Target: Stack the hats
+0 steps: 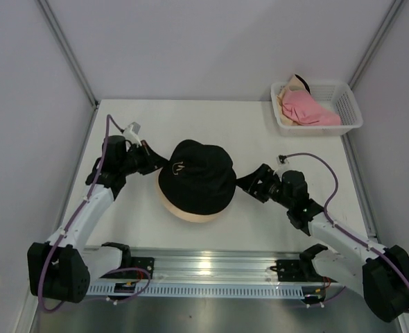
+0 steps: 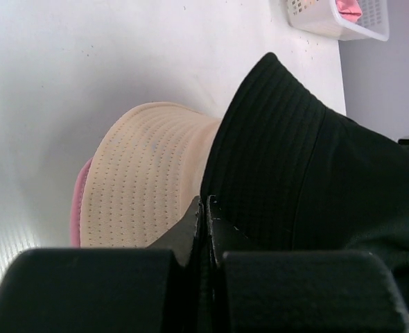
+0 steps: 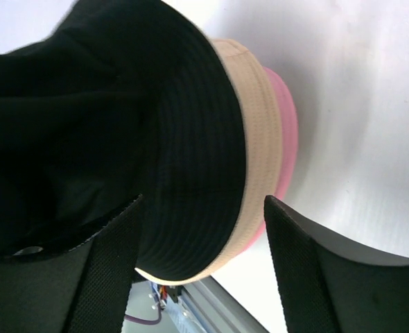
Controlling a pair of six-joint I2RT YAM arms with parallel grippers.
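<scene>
Table (image 1: 246, 125): white, bare apart from the work.

Stack: mid-table, btwn the two sets of jaws. Three hats in it, going by the brims:
- black hat (image 1: 194, 177) on top, crown up, brim draped over the next one down.
- peach hat (image 1: 190, 214) under it, rim peeking out on the near side.
- pink hat (image 2: 76, 208) at the bottom, just a sliver left of the L tips.

Basket (image 1: 350, 97): well off beyond the R jaws, far-right corner. At least two more hats inside: second pink hat (image 1: 308, 111) in front, cream hat (image 1: 292, 87) tucked behind, partly hidden.

L gripper (image 2: 205, 208): fingers pressed flat together, no gap. Tips right at the black brim's edge, peach brim just to their left. Fold of brim nipped btwn them or not, can't tell.

R gripper (image 3: 203, 201): jaws wide, holding nothing, straddling the stacked brims on the opp. side. Black, peach and pink edges all btwn the two fingers.

Small pale smiley (image 1: 178, 166): on the black crown, on the side facing the L jaws.

Progress, as a guess: past halfway. Top hat on, prob. at the straightening stage. Left to do: fetch the basket pair and add them to the pile.
</scene>
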